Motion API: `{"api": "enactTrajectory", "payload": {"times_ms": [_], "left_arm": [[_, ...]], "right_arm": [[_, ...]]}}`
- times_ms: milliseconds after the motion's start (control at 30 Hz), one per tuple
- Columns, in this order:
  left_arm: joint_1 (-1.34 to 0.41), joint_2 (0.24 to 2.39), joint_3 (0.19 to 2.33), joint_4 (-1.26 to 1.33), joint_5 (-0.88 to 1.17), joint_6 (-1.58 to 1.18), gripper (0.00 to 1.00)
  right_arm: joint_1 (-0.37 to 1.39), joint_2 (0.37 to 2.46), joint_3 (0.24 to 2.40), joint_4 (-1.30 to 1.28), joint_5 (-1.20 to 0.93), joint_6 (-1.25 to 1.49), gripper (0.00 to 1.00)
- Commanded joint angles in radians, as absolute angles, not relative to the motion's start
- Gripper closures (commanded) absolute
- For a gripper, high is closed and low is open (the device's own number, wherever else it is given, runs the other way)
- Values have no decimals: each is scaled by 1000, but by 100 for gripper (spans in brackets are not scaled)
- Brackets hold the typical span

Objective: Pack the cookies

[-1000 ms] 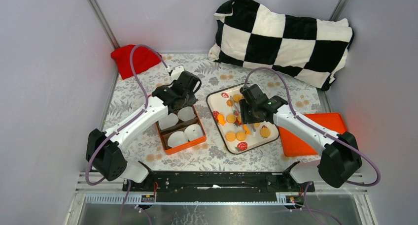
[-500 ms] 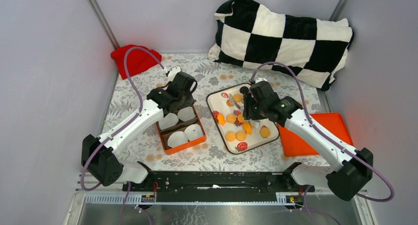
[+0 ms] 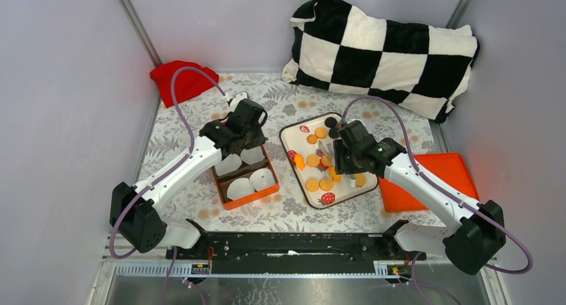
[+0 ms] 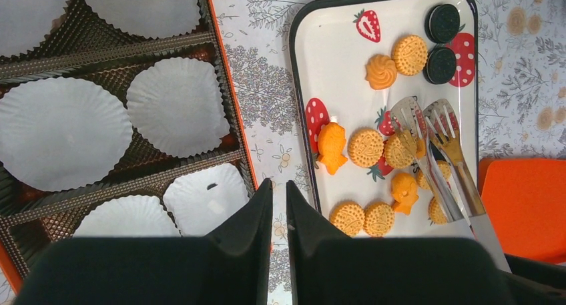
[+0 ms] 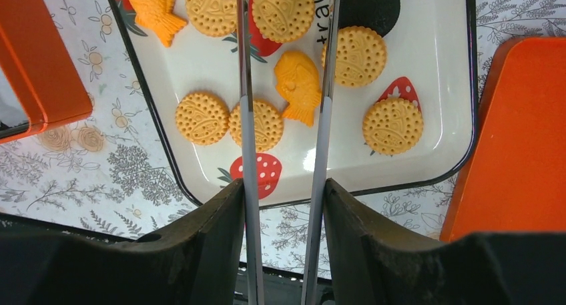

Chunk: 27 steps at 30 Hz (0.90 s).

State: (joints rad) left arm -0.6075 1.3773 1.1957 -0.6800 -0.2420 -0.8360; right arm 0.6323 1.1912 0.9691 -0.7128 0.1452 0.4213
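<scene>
Cookies [image 3: 312, 184] lie on a white strawberry-print tray [image 3: 288, 135]: round golden discs, orange fish-shaped pieces [image 5: 298, 85] and black rounds [image 4: 444, 23]. My right gripper [image 5: 284, 191] is part open around metal tongs [image 5: 243, 85] and holds them over the tray. The tong arms stand apart on either side of a fish-shaped cookie and a round one. An orange box [image 3: 230, 201] left of the tray holds white paper cups [image 4: 177, 105] with no cookies in them. My left gripper [image 4: 279, 185] hovers over the strip between box and tray, its jaws nearly together with nothing in them.
A flat orange lid [image 3: 427, 178] lies just right of the tray. A black-and-white checked pillow [image 3: 384, 48] fills the back right and a red cloth [image 3: 181, 80] sits at the back left. Walls close in on both sides.
My right gripper with the tongs moved toward the far end of the tray, then came back toward the near side, its elbow swinging out to the right. The left arm shifted only slightly.
</scene>
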Motion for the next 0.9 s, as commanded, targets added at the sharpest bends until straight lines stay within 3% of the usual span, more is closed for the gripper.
{"api": "enactTrajectory", "payload": {"times_ms": [0,867], "left_arm": [[-601,1379,1190,-634,-225,-836,84],[-600,1379,1156,-628,-229,-834,83]], "right_arm": [[640,1217,982,-667,190,420,49],[640,1455,1121,-574,222,403,48]]}}
